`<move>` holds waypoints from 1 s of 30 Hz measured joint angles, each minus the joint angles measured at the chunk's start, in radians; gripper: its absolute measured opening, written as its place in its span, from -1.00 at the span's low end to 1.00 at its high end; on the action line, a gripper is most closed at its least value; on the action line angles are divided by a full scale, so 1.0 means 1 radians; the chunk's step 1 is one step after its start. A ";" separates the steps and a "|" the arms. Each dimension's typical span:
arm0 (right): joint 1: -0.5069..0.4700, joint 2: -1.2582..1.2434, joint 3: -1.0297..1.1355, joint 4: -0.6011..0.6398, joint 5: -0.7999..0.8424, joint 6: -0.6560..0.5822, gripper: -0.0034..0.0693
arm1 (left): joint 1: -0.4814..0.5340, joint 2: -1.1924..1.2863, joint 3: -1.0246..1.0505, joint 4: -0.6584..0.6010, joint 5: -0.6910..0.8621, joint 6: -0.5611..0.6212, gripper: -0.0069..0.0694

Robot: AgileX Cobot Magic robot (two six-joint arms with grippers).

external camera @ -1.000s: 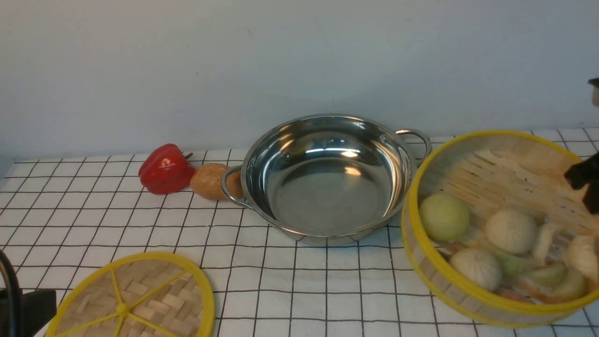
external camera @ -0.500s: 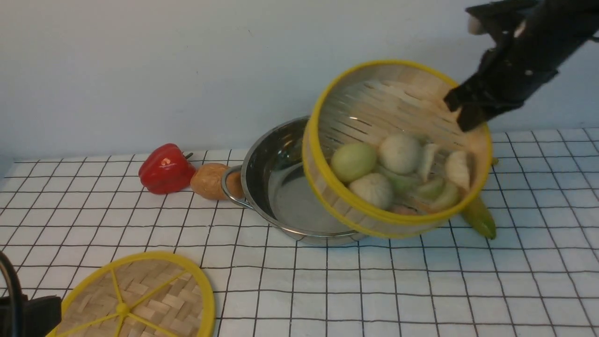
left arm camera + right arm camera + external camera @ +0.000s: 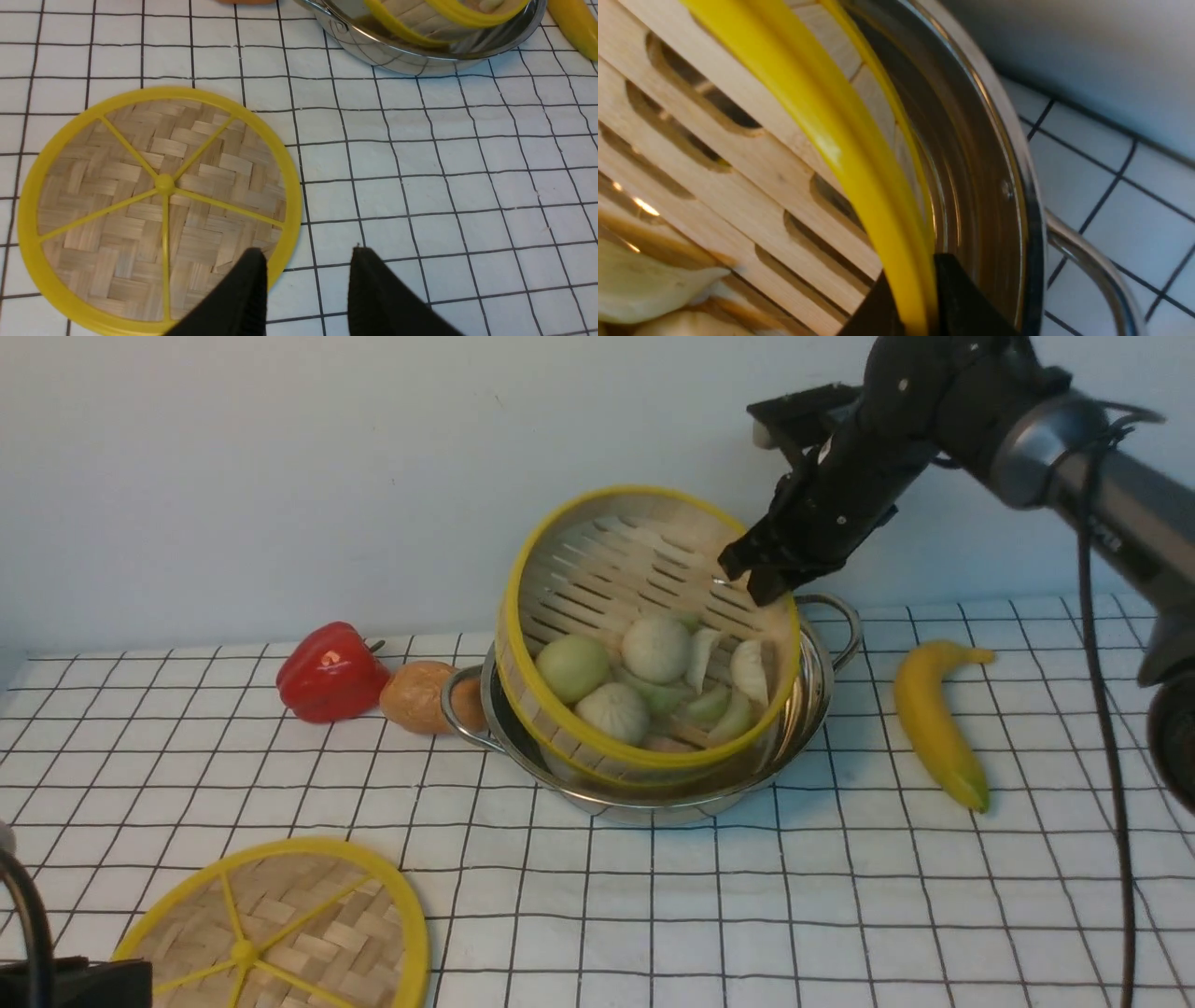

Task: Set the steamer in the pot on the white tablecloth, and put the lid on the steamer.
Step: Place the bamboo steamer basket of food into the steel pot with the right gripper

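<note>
right end effector (image 3: 752,581) clamped on the far rim of the steamer (image 3: 607,569). right wrist view shows the yellow rim band pinched between the jaws, one inside and one outside. steamer is tilted: near edge down inside the pot (image 3: 653,805), far edge raised above the pot rim, opening facing the front camera. buns and dumplings (image 3: 658,650) bunched at the low side. pot sits on the white tablecloth (image 3: 747,915) covering the bench, toward the back wall. lid (image 3: 280,933) flat on the cloth, front-left, well apart from the pot. left end effector (image 3: 306,255) has its fingers apart with nothing between them, at the lid's edge; one finger overlaps the lid rim in the left wrist view. red bell pepper (image 3: 329,674) and brown potato (image 3: 415,697) left of the pot, potato just beside the pot's left handle. banana (image 3: 934,723) right of the pot, not touching it.
</note>
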 joint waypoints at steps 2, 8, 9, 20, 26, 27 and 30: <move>0.001 0.016 -0.002 -0.016 0.002 -0.001 -0.75 | 0.000 0.000 0.000 0.000 0.000 0.000 -0.18; 0.001 0.033 -0.004 -0.080 0.006 0.018 -0.75 | 0.000 0.000 0.000 0.000 0.000 0.001 -0.18; 0.001 0.033 -0.006 -0.085 0.005 0.019 -0.75 | 0.000 0.000 0.000 0.000 0.000 0.001 -0.18; 0.001 0.040 -0.012 -0.062 -0.010 -0.056 -0.64 | 0.000 0.000 0.000 0.000 0.000 0.001 -0.18; 0.001 0.053 -0.014 -0.013 -0.010 -0.154 -0.15 | 0.000 0.000 0.000 -0.001 0.000 0.001 -0.18; 0.001 0.056 -0.014 -0.013 -0.008 -0.161 -0.08 | 0.000 0.000 0.000 -0.001 0.000 0.001 -0.18; 0.001 0.054 -0.015 -0.009 -0.007 -0.173 0.11 | 0.000 0.000 0.000 -0.002 0.000 0.001 -0.18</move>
